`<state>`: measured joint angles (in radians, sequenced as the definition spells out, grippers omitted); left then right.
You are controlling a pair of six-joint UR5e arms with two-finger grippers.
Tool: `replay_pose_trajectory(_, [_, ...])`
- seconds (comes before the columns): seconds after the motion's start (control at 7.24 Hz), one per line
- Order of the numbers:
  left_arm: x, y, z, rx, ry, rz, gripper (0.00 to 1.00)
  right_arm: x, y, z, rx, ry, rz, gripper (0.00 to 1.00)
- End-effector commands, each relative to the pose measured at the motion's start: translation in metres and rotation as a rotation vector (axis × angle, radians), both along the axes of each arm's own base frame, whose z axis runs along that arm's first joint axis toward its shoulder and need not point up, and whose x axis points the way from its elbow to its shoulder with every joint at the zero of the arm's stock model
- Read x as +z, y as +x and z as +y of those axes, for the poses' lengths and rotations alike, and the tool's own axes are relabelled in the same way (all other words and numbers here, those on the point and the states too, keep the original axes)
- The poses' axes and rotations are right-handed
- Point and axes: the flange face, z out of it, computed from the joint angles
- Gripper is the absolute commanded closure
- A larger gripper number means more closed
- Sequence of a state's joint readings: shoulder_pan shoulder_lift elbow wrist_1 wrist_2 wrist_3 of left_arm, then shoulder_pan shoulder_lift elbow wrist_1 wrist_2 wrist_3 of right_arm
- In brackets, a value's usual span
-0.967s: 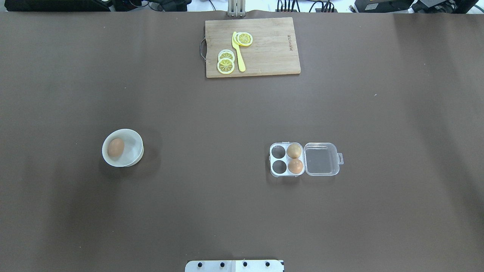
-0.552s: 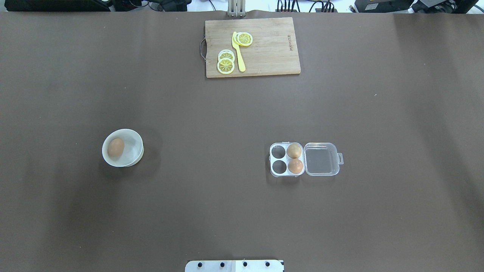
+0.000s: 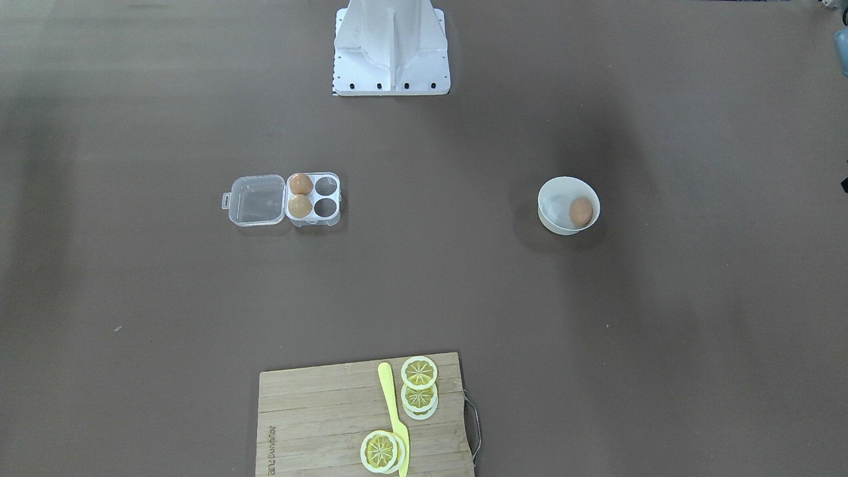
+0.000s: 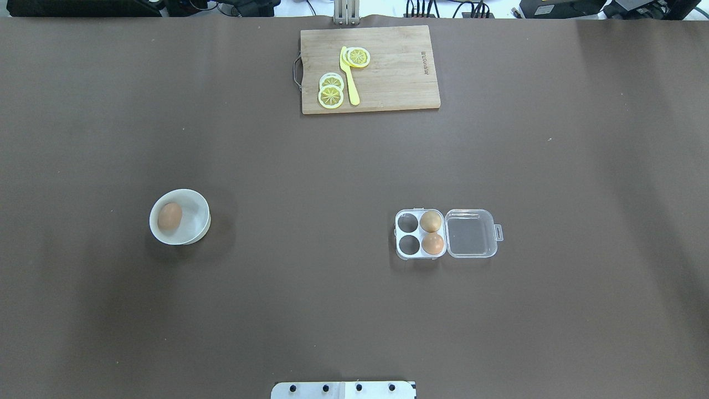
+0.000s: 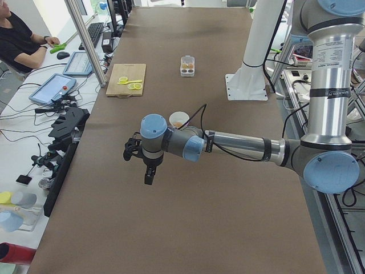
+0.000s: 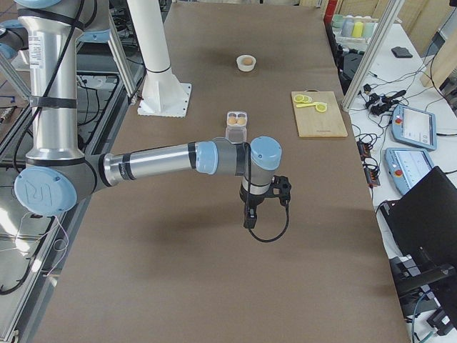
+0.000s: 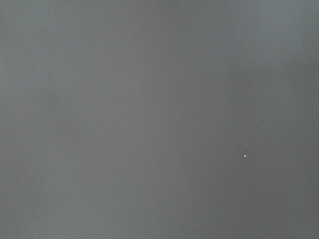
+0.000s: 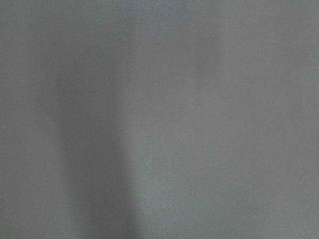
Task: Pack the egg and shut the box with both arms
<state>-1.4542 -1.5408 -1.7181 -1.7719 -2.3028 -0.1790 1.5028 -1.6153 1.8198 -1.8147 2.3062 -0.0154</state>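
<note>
One tan egg (image 4: 169,216) lies in a round white bowl (image 4: 196,221) on the table's left side. The clear box (image 4: 408,244) stands right of centre with its lid (image 4: 470,233) folded open to the right. Two eggs (image 4: 431,221) fill the cups beside the hinge; the two left cups are empty. My left gripper (image 5: 149,171) shows only in the exterior left view, hanging above bare table near the bowl (image 5: 179,119). My right gripper (image 6: 248,218) shows only in the exterior right view, above bare table short of the box (image 6: 236,124). I cannot tell whether either is open or shut.
A wooden cutting board (image 4: 399,72) with lemon slices (image 4: 330,95) and a yellow knife (image 4: 348,77) lies at the far edge. The white base stand (image 3: 391,46) is at the near middle. Both wrist views show only brown table cover.
</note>
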Motion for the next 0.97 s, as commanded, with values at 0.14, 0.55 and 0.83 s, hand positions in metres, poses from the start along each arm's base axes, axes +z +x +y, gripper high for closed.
replay_pose_trajectory(0.14, [-0.060,0.015,-0.005,-0.082,-0.017,0.080,0.02,-0.001,-0.001,0.000,0.000,0.000,-0.001,0.00])
replay_pose_trajectory(0.55, [-0.137,0.087,0.008,-0.065,-0.032,0.157,0.02,0.001,-0.002,0.000,-0.001,-0.005,-0.008,0.00])
replay_pose_trajectory(0.83, [-0.187,0.153,0.015,-0.092,-0.099,0.196,0.02,0.003,-0.002,0.001,-0.001,-0.010,-0.009,0.00])
